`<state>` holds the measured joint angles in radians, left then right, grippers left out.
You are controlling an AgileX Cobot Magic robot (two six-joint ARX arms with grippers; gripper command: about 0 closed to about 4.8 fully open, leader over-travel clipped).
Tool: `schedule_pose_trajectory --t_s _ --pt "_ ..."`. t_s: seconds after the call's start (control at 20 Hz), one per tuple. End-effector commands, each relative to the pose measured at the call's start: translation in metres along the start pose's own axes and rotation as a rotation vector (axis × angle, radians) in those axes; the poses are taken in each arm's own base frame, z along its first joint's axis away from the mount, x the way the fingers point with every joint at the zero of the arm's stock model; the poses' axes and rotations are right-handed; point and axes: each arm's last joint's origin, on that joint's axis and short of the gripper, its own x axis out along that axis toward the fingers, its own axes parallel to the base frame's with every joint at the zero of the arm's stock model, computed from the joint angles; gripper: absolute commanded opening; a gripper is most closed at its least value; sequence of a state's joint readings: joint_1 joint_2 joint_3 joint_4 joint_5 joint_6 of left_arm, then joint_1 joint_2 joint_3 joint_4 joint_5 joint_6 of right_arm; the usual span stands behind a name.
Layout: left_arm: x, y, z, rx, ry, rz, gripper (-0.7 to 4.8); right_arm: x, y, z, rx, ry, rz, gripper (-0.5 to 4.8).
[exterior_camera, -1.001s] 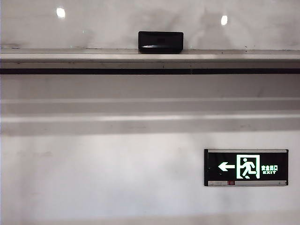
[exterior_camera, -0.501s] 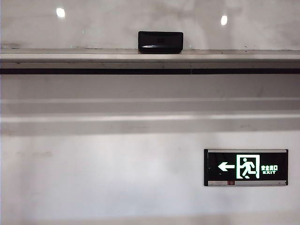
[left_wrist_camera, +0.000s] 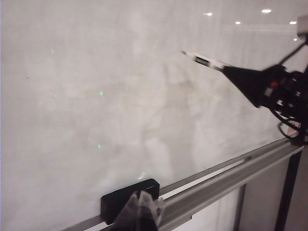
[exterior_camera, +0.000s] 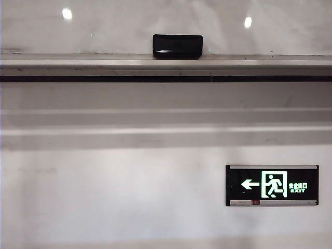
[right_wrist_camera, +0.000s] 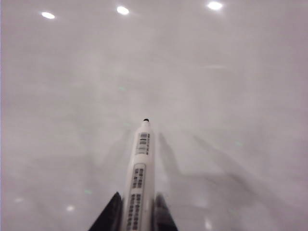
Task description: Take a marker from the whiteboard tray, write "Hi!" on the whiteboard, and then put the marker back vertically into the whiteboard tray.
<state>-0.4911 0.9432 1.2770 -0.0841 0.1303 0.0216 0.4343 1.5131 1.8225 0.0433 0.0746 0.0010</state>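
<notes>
Your right claw point(right_wrist_camera: 137, 216) is clamped on the marker point(right_wrist_camera: 139, 178), tip pointing at the whiteboard point(right_wrist_camera: 216, 96), not visibly touching; your left claw point(left_wrist_camera: 140, 214), fingers together and empty, hangs above the eraser point(left_wrist_camera: 118, 202) on the whiteboard tray point(left_wrist_camera: 226, 175), toward seven o'clock of the marker.

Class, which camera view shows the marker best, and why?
The right wrist view: the marker fills the foreground, clamped in the right gripper, tip toward the whiteboard. The left wrist view shows it small and distant; the exterior view shows none.

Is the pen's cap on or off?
Off. The marker in the right hand shows its bare black tip, aimed at the whiteboard.
</notes>
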Motion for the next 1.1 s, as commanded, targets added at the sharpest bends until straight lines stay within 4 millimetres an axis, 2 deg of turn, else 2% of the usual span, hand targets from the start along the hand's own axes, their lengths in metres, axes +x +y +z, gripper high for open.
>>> schedule_pose_trajectory --t_s 0.05,0.2,0.55,1.1 --pt "-0.001 0.000 0.004 -0.001 -0.025 0.000 -0.06 0.008 0.006 0.007 -0.025 -0.038 0.015 -0.01" --pt "-0.001 0.000 0.004 0.000 -0.025 0.000 -0.06 0.020 0.011 0.009 -0.017 -0.026 -0.010 -0.02" --pt "-0.001 0.000 0.004 -0.001 -0.023 -0.001 -0.06 0.029 0.012 0.018 -0.018 -0.013 -0.054 -0.02" --pt "-0.001 0.000 0.003 -0.001 -0.017 -0.001 -0.06 0.046 0.013 0.000 -0.052 0.003 -0.076 -0.02"
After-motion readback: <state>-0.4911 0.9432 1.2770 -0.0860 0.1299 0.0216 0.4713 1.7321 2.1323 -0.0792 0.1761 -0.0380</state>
